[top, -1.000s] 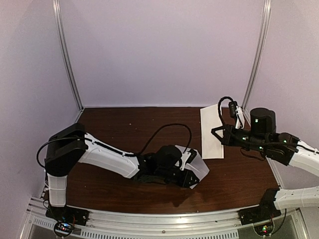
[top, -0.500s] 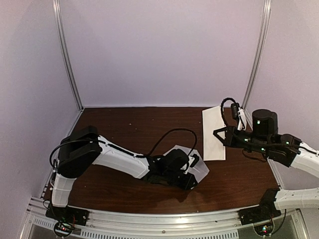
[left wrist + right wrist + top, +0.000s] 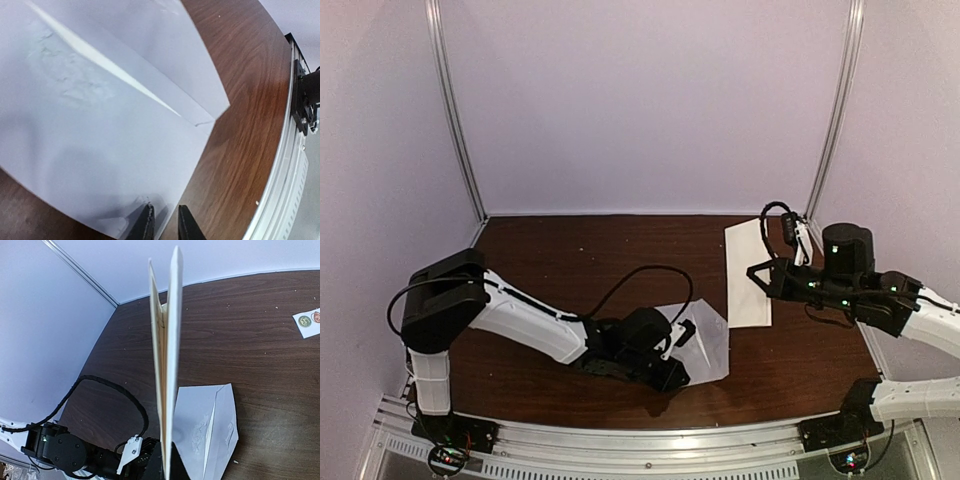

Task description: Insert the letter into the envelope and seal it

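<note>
The pale envelope lies flat on the brown table near the front centre, with its pointed flap toward the right. It fills the left wrist view and shows in the right wrist view. My left gripper sits low at the envelope's near corner. Its jaws are almost shut, one finger over the paper and one over the table. My right gripper is shut on the folded white letter and holds it above the table, right of the envelope. The letter stands edge-on in the right wrist view.
A small white card of round stickers lies on the table at the far right. The left arm and its black cable stretch across the front left. The table's metal front rail runs close to the envelope.
My left gripper has slid left and toward the front edge. The envelope now lies flatter and more exposed. The right gripper with the letter has barely moved.
</note>
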